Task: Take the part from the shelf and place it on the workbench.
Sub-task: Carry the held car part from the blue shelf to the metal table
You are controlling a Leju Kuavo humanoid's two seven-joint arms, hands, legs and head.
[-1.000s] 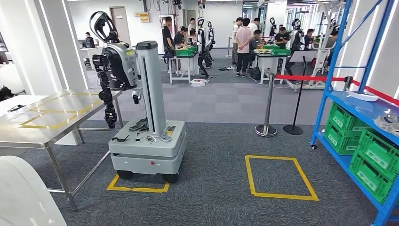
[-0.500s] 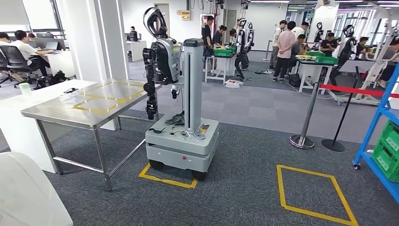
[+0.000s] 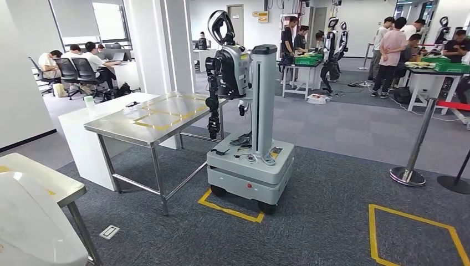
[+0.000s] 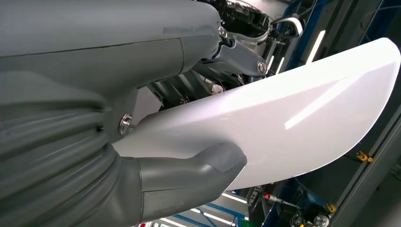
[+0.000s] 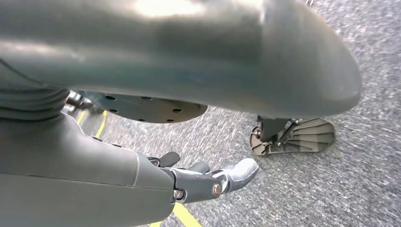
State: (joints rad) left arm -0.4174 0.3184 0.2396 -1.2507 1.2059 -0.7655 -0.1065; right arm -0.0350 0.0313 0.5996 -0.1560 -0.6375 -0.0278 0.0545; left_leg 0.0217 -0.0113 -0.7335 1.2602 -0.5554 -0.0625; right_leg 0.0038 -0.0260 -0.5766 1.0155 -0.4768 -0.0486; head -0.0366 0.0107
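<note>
The part is a large white curved shell (image 4: 302, 109); my left hand (image 4: 142, 123) grips it, thumb (image 4: 213, 165) pressed under its edge and the darker fingers over its other face. In the head view the same white part (image 3: 27, 227) sits at the bottom left corner. The steel workbench (image 3: 119, 128), marked with yellow tape, stands ahead and to the left, some way off. My right hand (image 5: 208, 179) hangs above grey carpet with its fingers loosely apart and nothing in them.
A wheeled robot on a grey base (image 3: 252, 169) stands by the workbench's right end, over a yellow floor square. A second steel table corner (image 3: 55, 185) is close on my left. A stanchion (image 3: 410, 166) and another yellow square (image 3: 415, 238) lie to the right. People work at the back tables.
The whole view has swung left: the blue shelf has left the picture, and the workbench and wheeled robot have shifted toward the centre. The white part stays in my left hand.
</note>
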